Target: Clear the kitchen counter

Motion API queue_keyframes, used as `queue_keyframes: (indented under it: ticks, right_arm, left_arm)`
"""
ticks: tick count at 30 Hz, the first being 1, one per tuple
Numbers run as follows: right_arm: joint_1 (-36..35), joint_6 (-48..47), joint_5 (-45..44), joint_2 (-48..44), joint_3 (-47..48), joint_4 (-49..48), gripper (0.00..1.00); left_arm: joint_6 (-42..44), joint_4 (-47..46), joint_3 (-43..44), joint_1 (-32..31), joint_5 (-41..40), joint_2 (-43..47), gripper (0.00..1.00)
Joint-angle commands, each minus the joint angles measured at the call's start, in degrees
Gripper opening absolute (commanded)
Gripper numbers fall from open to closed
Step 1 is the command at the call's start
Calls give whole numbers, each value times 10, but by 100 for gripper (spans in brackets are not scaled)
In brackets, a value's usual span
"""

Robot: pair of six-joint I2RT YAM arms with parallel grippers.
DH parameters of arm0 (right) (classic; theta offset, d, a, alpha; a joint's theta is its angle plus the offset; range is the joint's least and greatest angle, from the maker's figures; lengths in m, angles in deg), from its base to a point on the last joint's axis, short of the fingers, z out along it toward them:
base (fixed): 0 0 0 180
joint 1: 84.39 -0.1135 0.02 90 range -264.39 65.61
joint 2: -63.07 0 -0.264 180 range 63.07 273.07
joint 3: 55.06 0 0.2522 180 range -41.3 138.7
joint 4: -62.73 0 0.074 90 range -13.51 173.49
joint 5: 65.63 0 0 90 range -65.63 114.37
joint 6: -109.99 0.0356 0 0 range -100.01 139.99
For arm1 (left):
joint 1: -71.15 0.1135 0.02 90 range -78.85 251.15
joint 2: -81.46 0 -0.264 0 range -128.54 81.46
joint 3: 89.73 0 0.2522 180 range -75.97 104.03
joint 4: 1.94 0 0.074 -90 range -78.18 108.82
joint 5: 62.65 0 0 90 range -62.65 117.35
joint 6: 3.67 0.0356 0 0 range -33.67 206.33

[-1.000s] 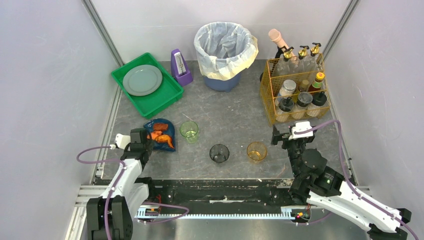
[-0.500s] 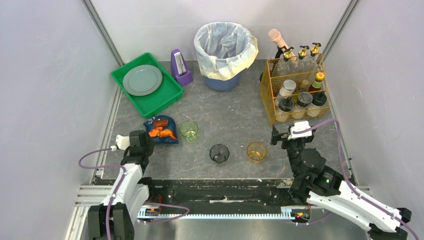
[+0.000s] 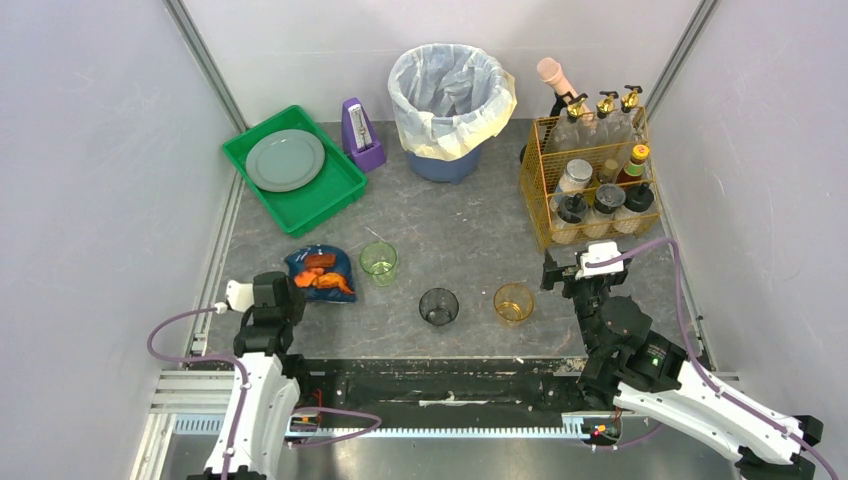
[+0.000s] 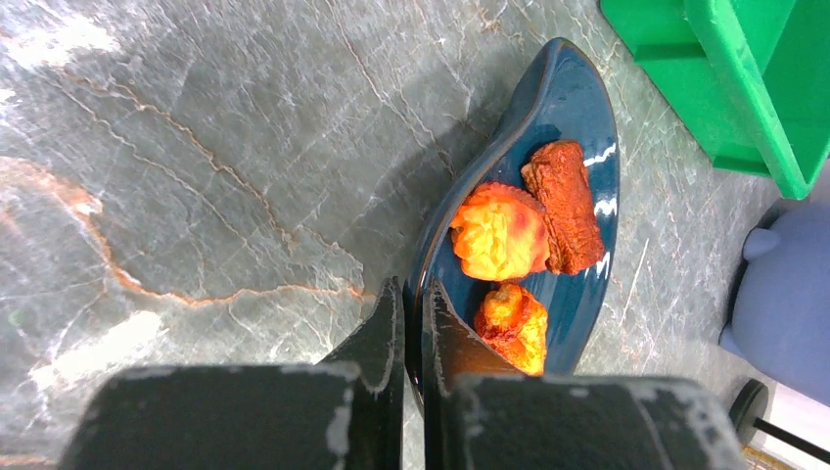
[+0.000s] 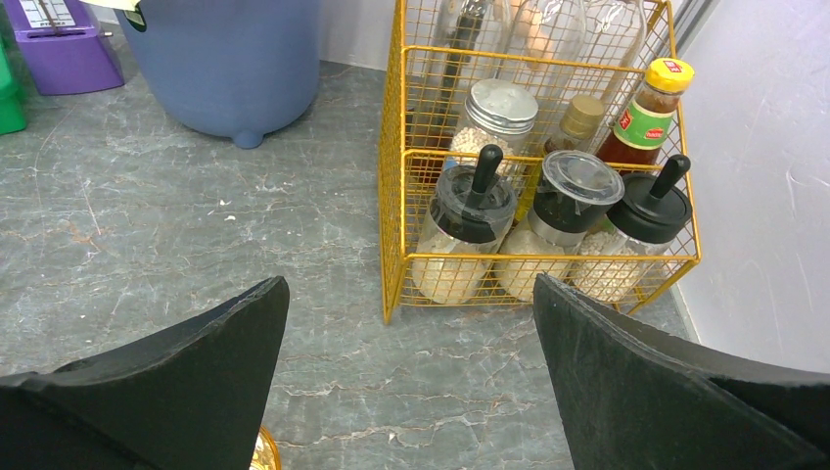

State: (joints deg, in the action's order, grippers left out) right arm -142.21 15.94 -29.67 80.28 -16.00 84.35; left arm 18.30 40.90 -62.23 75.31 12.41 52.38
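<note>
**Left hand closes on the dish rim**

Since the earlier frame the left hand (image 4: 413, 304) has drawn back toward the lower left of the overhead view, and its fingers have come together from partly apart. The blue dish (image 4: 573, 108) has turned slightly and slid a little nearer the bottom edge. The right hand (image 5: 409, 284) has not moved.

The blue dish holds three orange-brown fried pieces (image 4: 499, 235). In the upper left, a green tray (image 3: 330, 195) carries a grey plate (image 3: 285, 160). A lined bin (image 3: 450, 100) stands at top centre. A yellow wire basket (image 5: 391, 176) at the right is packed with jars (image 5: 462, 220) and bottles. A green cup (image 3: 378, 262), a dark cup (image 3: 438, 306) and an amber cup (image 3: 513, 302) stand near the lower middle.

The bench (image 3: 450, 230) fills the centre of the overhead view, beneath both hands. The left hand sits low over its lower-left part, fingers clamped on what appears to be the dish's near rim, though the contact is partly hidden. The right hand hangs over the lower right, fingers wide apart, holding nothing.
</note>
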Motion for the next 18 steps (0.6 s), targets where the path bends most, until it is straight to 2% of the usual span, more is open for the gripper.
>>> queue_keyframes:
  ticks: [1,9,18]
  right_arm:
    - [-3,0,-4,4,12,-17,98]
    - [-3,1,-3,-2,12,-17,98]
    - [-2,2,-2,-8,11,-18,98]
  left_arm:
    - [7,-18,80,4,-10,33,2]
    - [31,-3,170,4,-19,11,2]
    - [57,-11,320,4,7,-98,2]
